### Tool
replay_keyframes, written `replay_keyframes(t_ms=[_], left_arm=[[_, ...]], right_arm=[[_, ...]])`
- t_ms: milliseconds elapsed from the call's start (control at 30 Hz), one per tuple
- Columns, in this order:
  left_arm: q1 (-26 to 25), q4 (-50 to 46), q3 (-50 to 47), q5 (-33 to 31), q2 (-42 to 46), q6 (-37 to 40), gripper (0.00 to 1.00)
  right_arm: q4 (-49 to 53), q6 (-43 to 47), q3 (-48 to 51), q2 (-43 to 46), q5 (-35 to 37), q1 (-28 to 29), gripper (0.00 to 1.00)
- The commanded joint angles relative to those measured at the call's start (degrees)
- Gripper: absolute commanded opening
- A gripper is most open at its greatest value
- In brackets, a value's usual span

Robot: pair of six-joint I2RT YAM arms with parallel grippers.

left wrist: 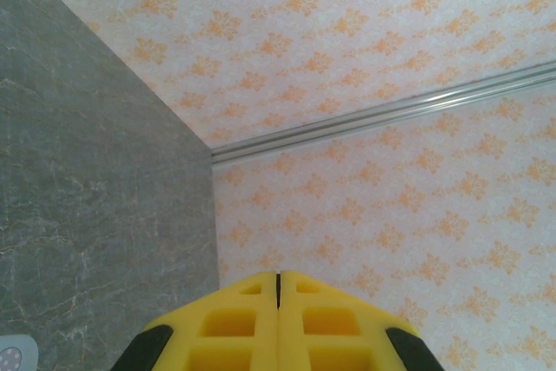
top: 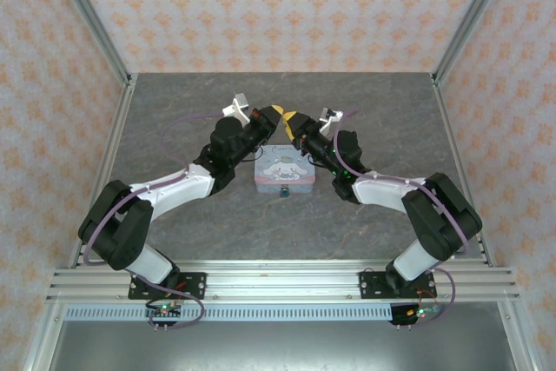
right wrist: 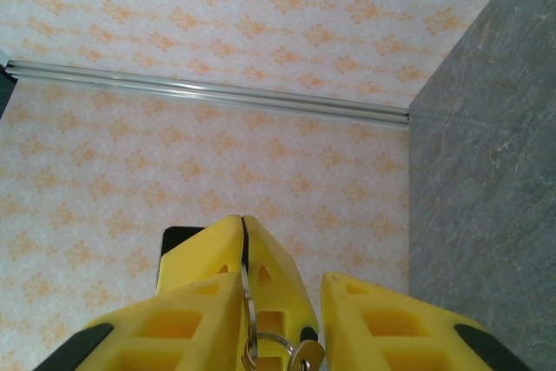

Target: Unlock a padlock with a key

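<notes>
Seen from above, two robot arms reach inward and meet over a grey marbled tabletop [top: 174, 119]. Their yellow tips touch just beyond the far edge of a pastel cartoon-printed tin box [top: 282, 171].

The left fingers [left wrist: 230, 323] are pressed flat together with no gap along their seam. In the right wrist view these joined tips sit in the middle. A thin metal strip [right wrist: 246, 297] runs from their seam down to a small key ring [right wrist: 261, 342]. The pale-gold key [right wrist: 306, 355] hangs off that ring, so the left arm appears to be holding the key set.

The right fingers [right wrist: 391, 323] are spread, one on each side of the left tips. The nearer one lies close against the strip. The other stands apart, with a clear gap between it and the key. They do not grip anything.

The strip's long axis runs along the direction in which the right fingers point, so it lies lengthwise between them rather than across. Both sets of fingers aim at the patterned back wall, not down at the tabletop.

The tiny blue-teal padlock [top: 284, 192] sits at the near edge of the tin box, on the side toward the arm bases. It is apart from both sets of fingers and about midway between the two arms. A handover of the key looks like the step in hand, and the lock lies back toward the robot from there.
</notes>
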State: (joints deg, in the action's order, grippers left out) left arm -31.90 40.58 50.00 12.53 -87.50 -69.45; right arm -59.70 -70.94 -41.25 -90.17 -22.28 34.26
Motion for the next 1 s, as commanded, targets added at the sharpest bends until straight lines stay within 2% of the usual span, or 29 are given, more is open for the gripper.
replay_keyframes(t_ms=[0,333,533,600,733,967], left_arm=[[-0.55,1.21,0.05,-1.67,0.32,0.10,0.00],[-0.55,0.96,-1.20,-2.30,1.53,0.28,0.00],[-0.53,0.84,-1.63,-2.55,1.95,0.19,0.00],[-0.55,0.94,-1.74,-2.54,1.90,0.15,0.00],[-0.55,0.99,-1.59,-2.67,1.73,-0.01,0.00],[-0.64,1.08,-1.48,-2.87,1.55,-0.16,0.00]], right_arm=[[-4.10,-0.08,0.40,0.31,0.99,0.43,0.27],[-4.11,0.10,1.25,0.52,2.15,0.37,0.18],[-4.02,0.10,1.20,0.47,2.38,0.37,0.10],[-4.03,0.00,1.10,0.30,2.12,0.42,0.10],[-4.23,0.01,0.24,-0.15,0.71,0.41,0.17],[-4.68,-0.51,-0.62,-1.00,-0.49,0.37,0.19]])
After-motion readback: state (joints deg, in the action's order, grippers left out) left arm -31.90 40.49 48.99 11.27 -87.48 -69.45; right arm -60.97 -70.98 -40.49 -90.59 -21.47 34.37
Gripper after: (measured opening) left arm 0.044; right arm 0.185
